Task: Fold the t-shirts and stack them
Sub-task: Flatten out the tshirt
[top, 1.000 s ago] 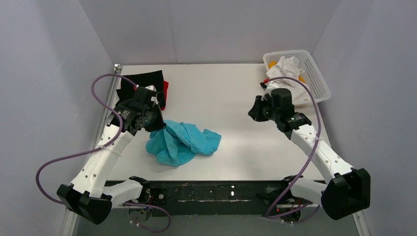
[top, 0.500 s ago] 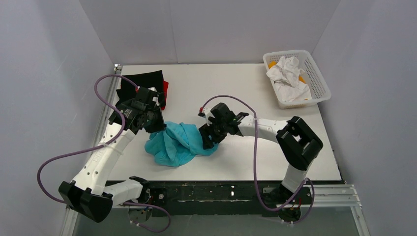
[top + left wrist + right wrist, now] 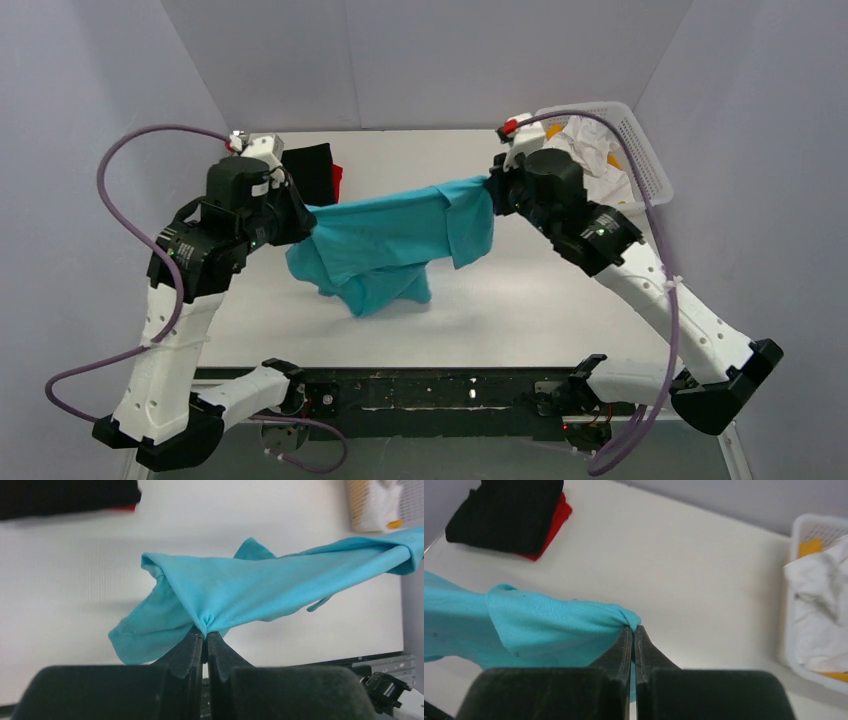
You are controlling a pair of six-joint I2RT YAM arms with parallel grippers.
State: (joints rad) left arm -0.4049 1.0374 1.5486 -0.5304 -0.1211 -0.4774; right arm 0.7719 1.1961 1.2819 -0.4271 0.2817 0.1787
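Plain turquoise shirt, no print or stripe. Solid black shirt; bright red shirt. White basket patterned with a grid of small holes, white cloth and an orange-yellow item in it. Off-white table. White shells, black joints on left arm and right arm; purple cables. Matte black left gripper and right gripper.

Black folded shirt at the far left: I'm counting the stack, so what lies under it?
A red shirt shows beneath the black shirt, poking out along one edge. Anything else below is covered.
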